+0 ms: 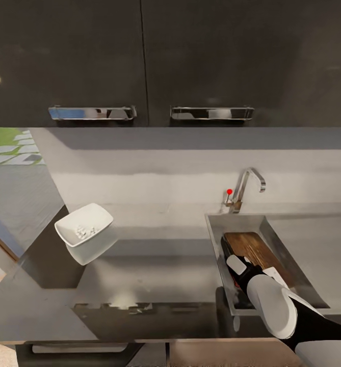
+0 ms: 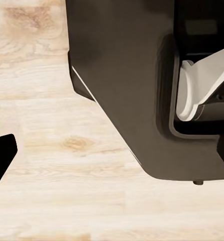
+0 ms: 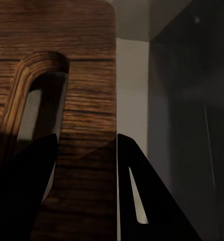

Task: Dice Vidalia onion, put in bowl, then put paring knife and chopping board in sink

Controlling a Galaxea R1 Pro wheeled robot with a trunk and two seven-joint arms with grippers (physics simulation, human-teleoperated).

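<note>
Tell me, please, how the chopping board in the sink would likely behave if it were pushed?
The chopping board looks like solid wood, so probably stiff and fairly heavy. Lying in the steel sink, it would likely slide, not roll. Its handle slot offers the fingers an edge.

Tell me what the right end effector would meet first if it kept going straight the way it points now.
Most likely the chopping board itself: the right end effector straddles its edge near the handle slot, inside the sink. Past the board lies the sink's wall or floor, though depth is hard to judge.
</note>
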